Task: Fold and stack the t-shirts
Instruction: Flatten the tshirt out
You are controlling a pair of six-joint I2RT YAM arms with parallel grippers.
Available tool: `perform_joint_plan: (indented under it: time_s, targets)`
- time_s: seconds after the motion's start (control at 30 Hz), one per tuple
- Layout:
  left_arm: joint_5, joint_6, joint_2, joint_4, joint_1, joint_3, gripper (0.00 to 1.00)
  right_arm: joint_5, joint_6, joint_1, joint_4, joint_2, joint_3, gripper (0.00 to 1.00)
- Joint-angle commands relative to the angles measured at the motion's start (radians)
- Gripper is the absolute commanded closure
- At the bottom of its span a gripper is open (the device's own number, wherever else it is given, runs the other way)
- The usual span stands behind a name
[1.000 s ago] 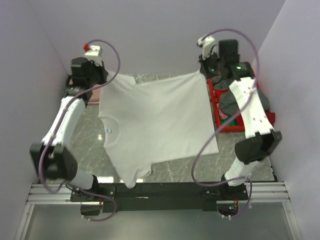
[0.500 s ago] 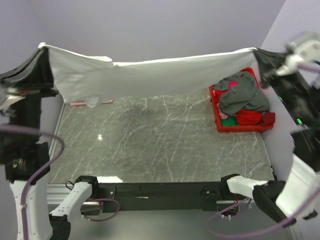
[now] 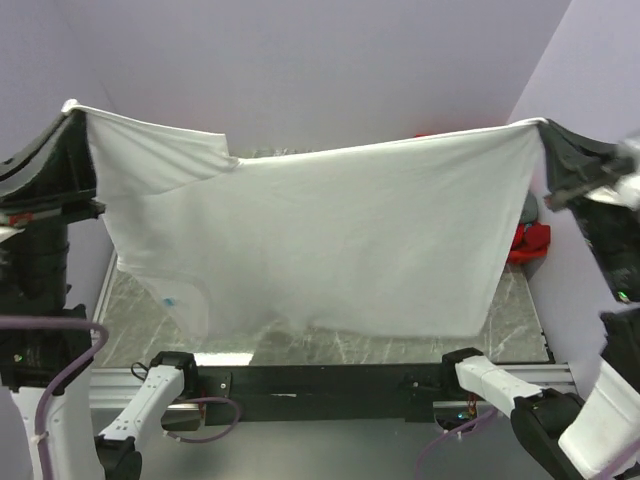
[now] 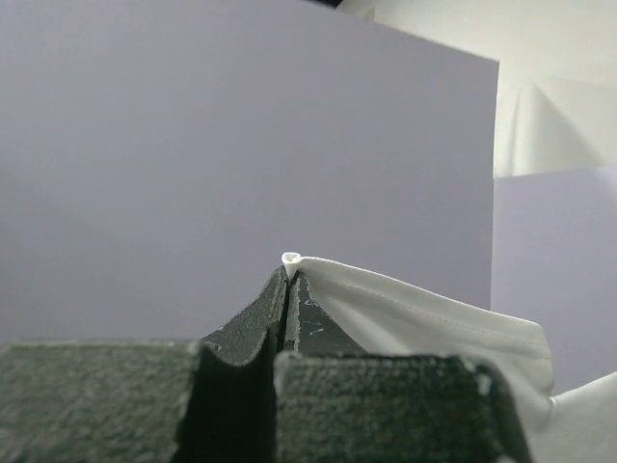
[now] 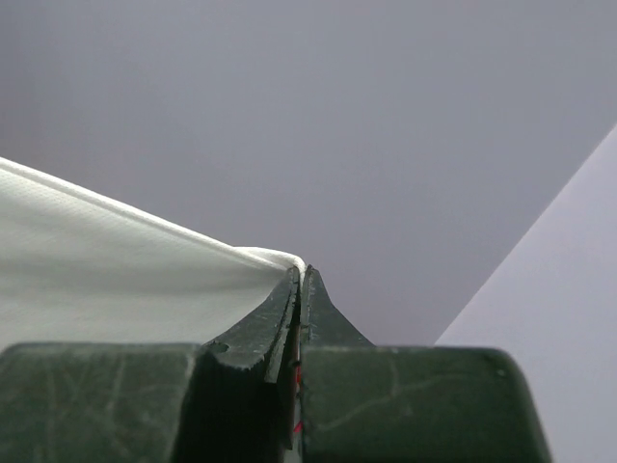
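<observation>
Inspecting the overhead view, we find the white t-shirt (image 3: 330,240) screening most of the table (image 3: 350,348); a red patch (image 3: 530,243) beside it is too cut off to identify. The shirt hangs spread in the air, blue neck label (image 3: 168,301) low-left, with the left gripper (image 3: 72,112) and right gripper (image 3: 545,127) each clamped on an upper corner.

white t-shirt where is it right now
Top view: the white t-shirt hangs spread above the table, its top corners pinched by the left gripper at far left and the right gripper at far right.

t-shirt (image 3: 340,240): plain white | table (image 3: 350,345): grey marble, white veins
</observation>
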Motion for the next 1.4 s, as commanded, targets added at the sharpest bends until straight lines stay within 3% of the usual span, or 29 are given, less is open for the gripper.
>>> perform_joint_plan:
  time_s: [0.0, 0.27, 0.43, 0.6, 0.87, 1.13, 1.37]
  targets:
    - [0.017, -0.016, 0.015, 0.007, 0.001, -0.091, 0.99, 0.026, -0.003, -0.006, 0.119, 0.017, -0.175, 1.0]
    - [0.041, -0.015, 0.136, 0.128, 0.001, -0.45, 1.0, 0.008, 0.0, -0.007, 0.392, 0.044, -0.687, 1.0]
    - [0.052, 0.03, 0.418, 0.181, 0.001, -0.523, 1.0, -0.026, -0.008, -0.029, 0.632, 0.208, -0.894, 1.0]
    - [0.075, 0.077, 0.785, 0.197, 0.001, -0.411, 1.0, -0.069, 0.002, -0.041, 0.705, 0.53, -0.847, 1.0]
    - [0.034, 0.105, 1.253, 0.036, 0.002, -0.043, 1.0, -0.031, 0.003, -0.041, 0.623, 0.984, -0.507, 1.0]
    - [0.017, 0.111, 1.358, 0.008, 0.005, 0.097, 1.0, 0.024, 0.008, -0.041, 0.581, 1.121, -0.316, 1.0]
    - [0.06, 0.131, 1.23, 0.069, 0.008, -0.036, 1.0, 0.0, 0.034, -0.073, 0.636, 1.045, -0.407, 1.0]
